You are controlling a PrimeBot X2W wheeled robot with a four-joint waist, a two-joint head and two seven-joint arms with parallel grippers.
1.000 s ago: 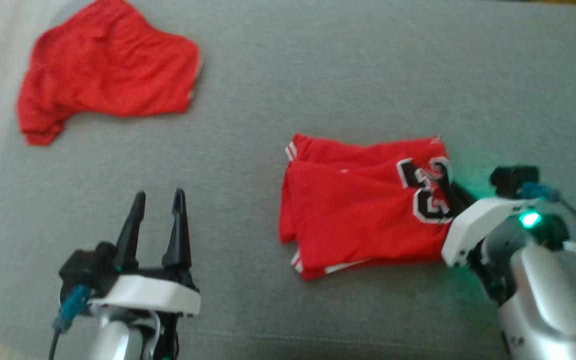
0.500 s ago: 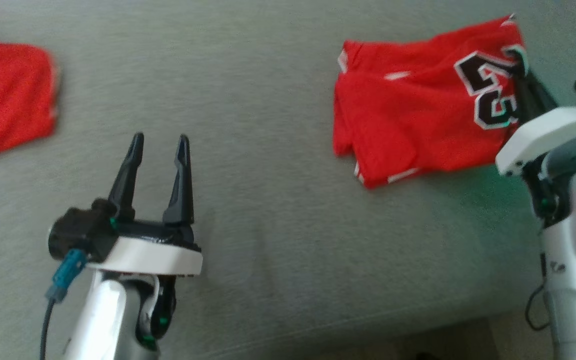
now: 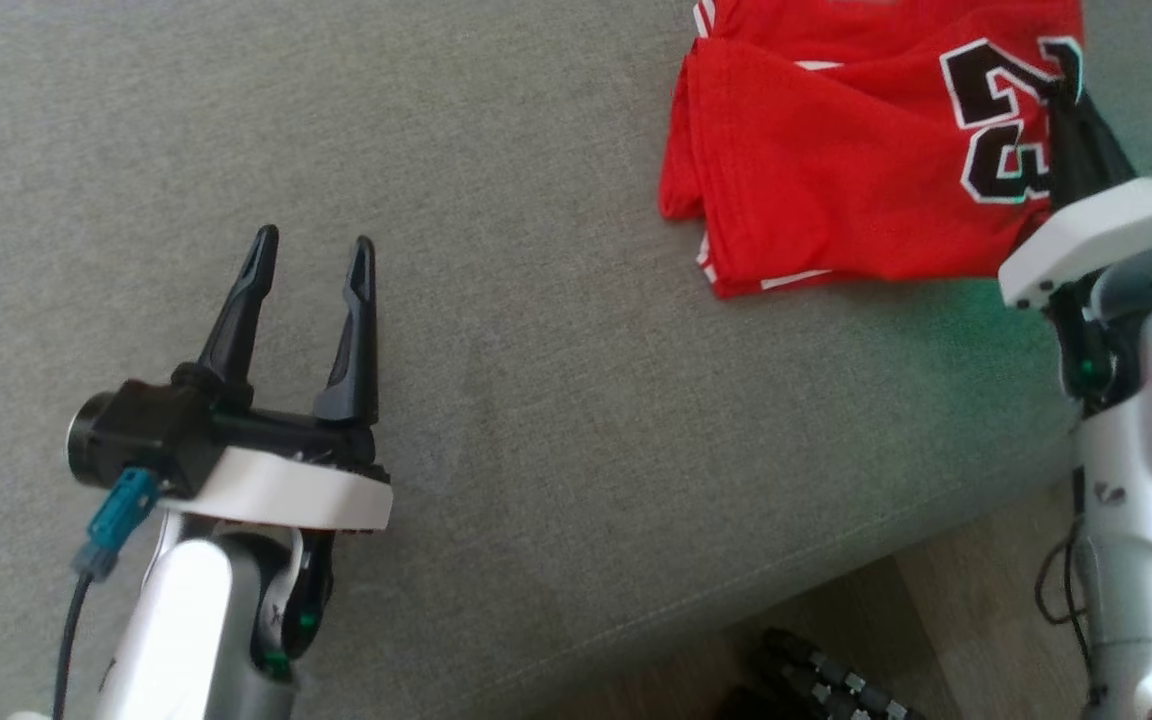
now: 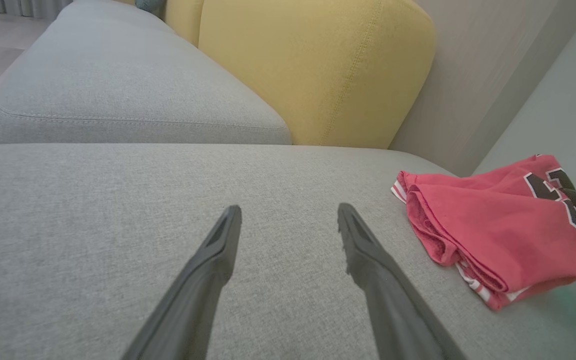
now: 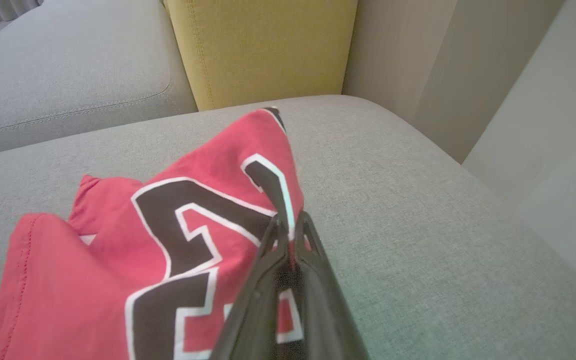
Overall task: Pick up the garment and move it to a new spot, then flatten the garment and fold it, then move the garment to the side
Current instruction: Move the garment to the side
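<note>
The garment (image 3: pixel 836 160) is a folded red jersey with a black-and-white number, lying on the grey sofa seat (image 3: pixel 556 300) at the upper right of the head view. My right gripper (image 3: pixel 1071 85) is shut on its right edge by the number. In the right wrist view that gripper (image 5: pixel 290 222) pinches the raised red cloth (image 5: pixel 183 235). My left gripper (image 3: pixel 311 250) hovers open over bare grey cushion, well left of the garment. The left wrist view has the left gripper (image 4: pixel 288 215) empty, with the garment (image 4: pixel 498 225) to its right.
A yellow back cushion (image 4: pixel 318 65) and another grey seat cushion (image 4: pixel 118 90) lie beyond. The sofa's front edge runs across the lower right of the head view, with wooden floor (image 3: pixel 986 620) and a dark object (image 3: pixel 816 680) below it. A pale wall (image 5: pixel 543 100) borders the seat's right.
The head camera has swung, so the whole picture shifted: another red garment left it and the sofa's front edge and floor came in. The right gripper stays shut on the garment; the left stays open.
</note>
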